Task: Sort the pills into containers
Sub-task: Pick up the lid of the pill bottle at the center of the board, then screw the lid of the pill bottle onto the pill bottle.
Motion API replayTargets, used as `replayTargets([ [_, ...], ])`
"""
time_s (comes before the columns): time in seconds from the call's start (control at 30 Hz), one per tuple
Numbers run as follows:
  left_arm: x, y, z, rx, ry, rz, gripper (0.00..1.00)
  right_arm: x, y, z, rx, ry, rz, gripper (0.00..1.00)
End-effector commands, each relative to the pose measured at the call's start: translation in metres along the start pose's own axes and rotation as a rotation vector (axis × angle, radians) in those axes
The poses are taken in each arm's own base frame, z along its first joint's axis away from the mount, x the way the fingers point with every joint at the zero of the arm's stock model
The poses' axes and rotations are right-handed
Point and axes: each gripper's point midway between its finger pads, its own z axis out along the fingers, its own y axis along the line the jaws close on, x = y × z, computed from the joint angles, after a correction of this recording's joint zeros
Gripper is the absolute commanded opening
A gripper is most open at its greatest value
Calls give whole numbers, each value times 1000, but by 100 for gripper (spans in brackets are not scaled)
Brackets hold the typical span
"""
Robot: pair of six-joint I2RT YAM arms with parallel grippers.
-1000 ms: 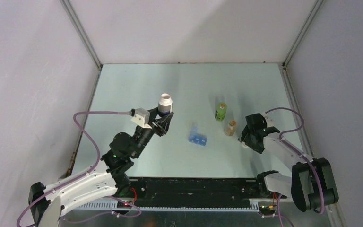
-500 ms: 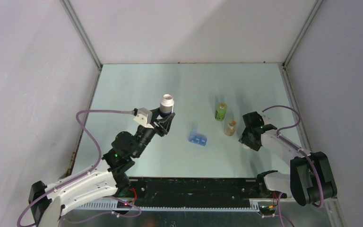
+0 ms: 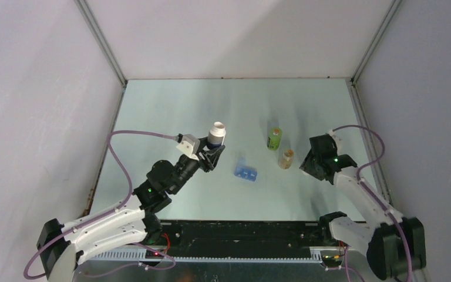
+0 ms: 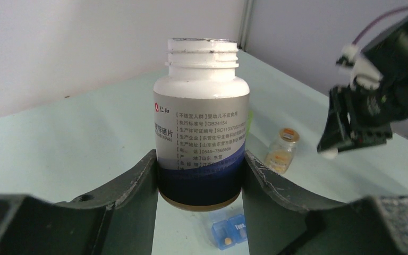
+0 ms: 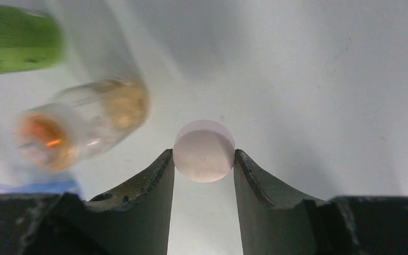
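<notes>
Moved: left gripper, clamped on the open white bottle, now nearer the blue pill box above the bench; right gripper narrowed onto a white cap; I judge capping comes next.

Upright, uncapped white plastic pill bottle with a blue-banded printed label, raised above the table. The blue pill organiser lies flat with its lid open and a yellow pill in one compartment. The green bottle and the clear glass vial with orange cap stand just beside each other. A white round cap is near the vial.
</notes>
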Motion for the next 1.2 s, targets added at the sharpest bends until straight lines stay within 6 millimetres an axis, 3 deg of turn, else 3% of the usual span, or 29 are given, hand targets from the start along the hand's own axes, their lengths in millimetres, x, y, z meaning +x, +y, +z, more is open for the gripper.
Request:
replayTargets([
  [0.0,-25,-15,7,75,-64,-31,0,-40,25,-56,-174,-118,14,45],
  [0.1,-28,-21,9,107,-74,-26,0,-51,48,-95,-352,-167,-24,46],
  [0.23,-28,-43,7,237,-73,24,0,-58,98,-157,-689,-197,-135,45],
  [0.43,-26,-65,4,374,-29,83,0,-43,157,-244,-1123,-225,-354,45],
  [0.53,-24,-76,3,437,-12,85,0,-23,179,-279,-1292,-204,-499,45],
  [0.67,-15,-90,4,522,69,94,0,-9,200,-295,-1336,-187,-598,46],
  [0.8,-8,-98,4,567,114,99,0,-6,207,-306,-1360,-204,-630,46],
  [1.17,-6,-97,8,555,130,99,0,-9,201,-303,-1297,-205,-634,45],
])
